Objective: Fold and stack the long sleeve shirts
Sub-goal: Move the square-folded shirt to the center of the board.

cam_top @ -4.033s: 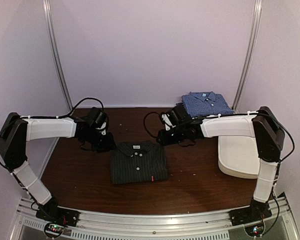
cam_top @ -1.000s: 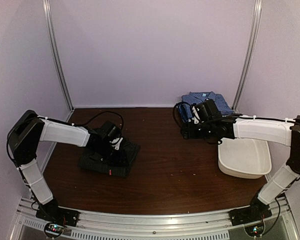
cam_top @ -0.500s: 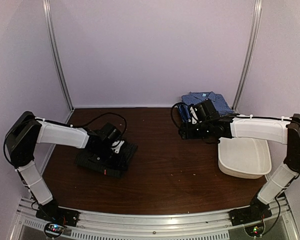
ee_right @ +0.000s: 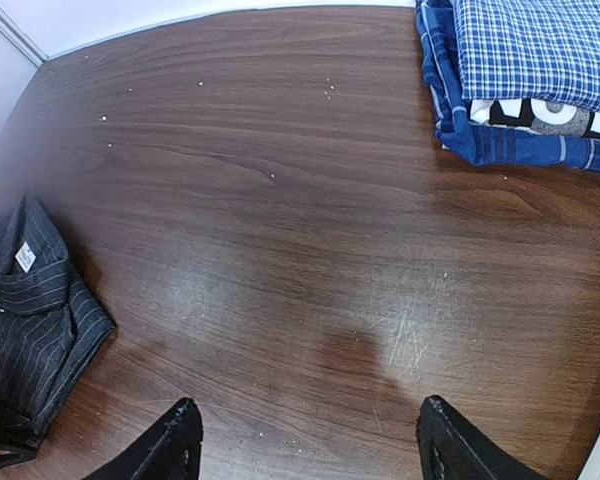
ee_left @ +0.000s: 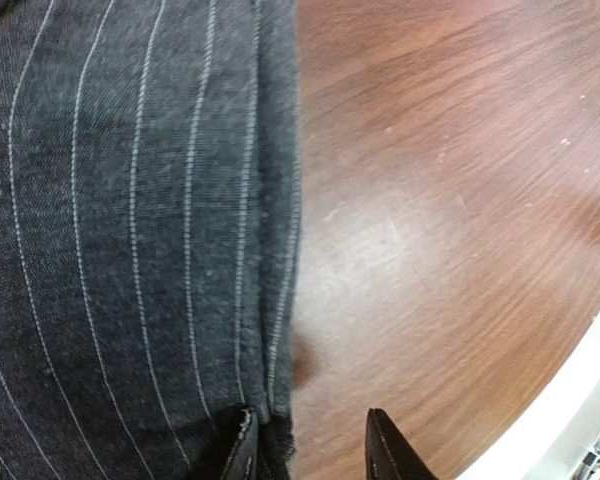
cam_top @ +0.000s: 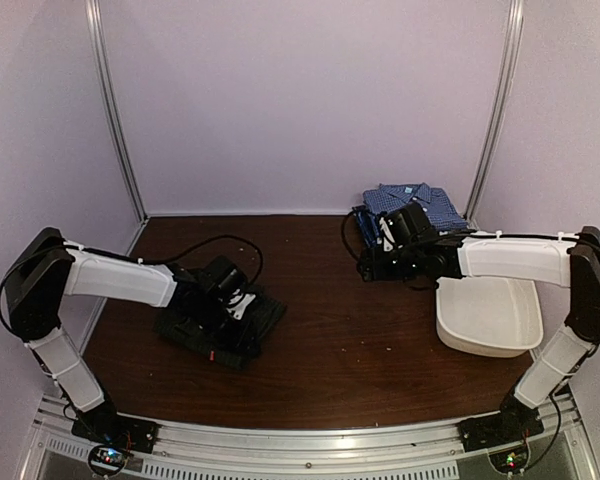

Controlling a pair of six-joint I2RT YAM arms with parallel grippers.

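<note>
The dark charcoal pinstriped shirt (cam_top: pixel 212 330) lies folded and skewed on the left of the table. It fills the left of the left wrist view (ee_left: pixel 130 220) and shows at the left edge of the right wrist view (ee_right: pixel 30 320). My left gripper (cam_top: pixel 238 308) is down on its right edge with the jaws apart (ee_left: pixel 310 455); one finger (ee_left: pixel 242 450) touches the cloth hem, the other is over bare wood. The blue checked shirt (cam_top: pixel 412 203) lies on the navy lettered shirt (ee_right: pixel 540 115) at the back right. My right gripper (cam_top: pixel 375 268) hangs open and empty (ee_right: pixel 310 450) over bare table beside that stack.
A white oblong tub (cam_top: pixel 488 316) stands at the right, under the right forearm. The brown table (cam_top: pixel 340 340) ends in a metal rail at the near edge. Purple walls and two upright poles close the back.
Since four seconds ago the charcoal shirt has been dragged left from the table's middle and turned. In the last second it and my left gripper shifted slightly. The right gripper drew back beside the stack.
</note>
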